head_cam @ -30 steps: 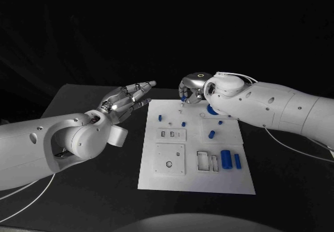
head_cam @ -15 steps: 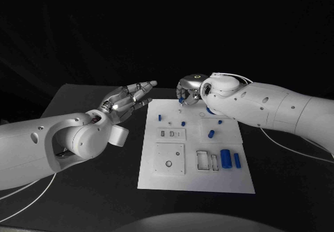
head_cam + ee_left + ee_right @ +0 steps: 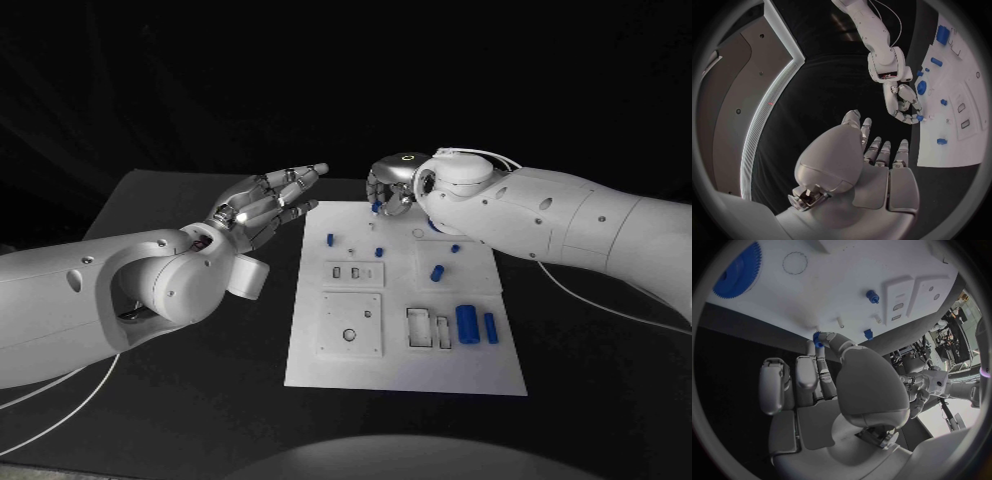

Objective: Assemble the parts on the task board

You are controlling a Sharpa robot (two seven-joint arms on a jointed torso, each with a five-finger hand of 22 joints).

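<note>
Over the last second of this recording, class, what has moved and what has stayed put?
The right hand, pinching a small blue part, drifted slightly left over the task board's far edge. The left hand stayed raised and open beside the board; the parts lying on the board did not move.

Black table (image 3: 173, 400) fills the foreground, surface matte and dark. Thin white cables (image 3: 606, 305) trail across it at both sides. Background beyond is black.
</note>
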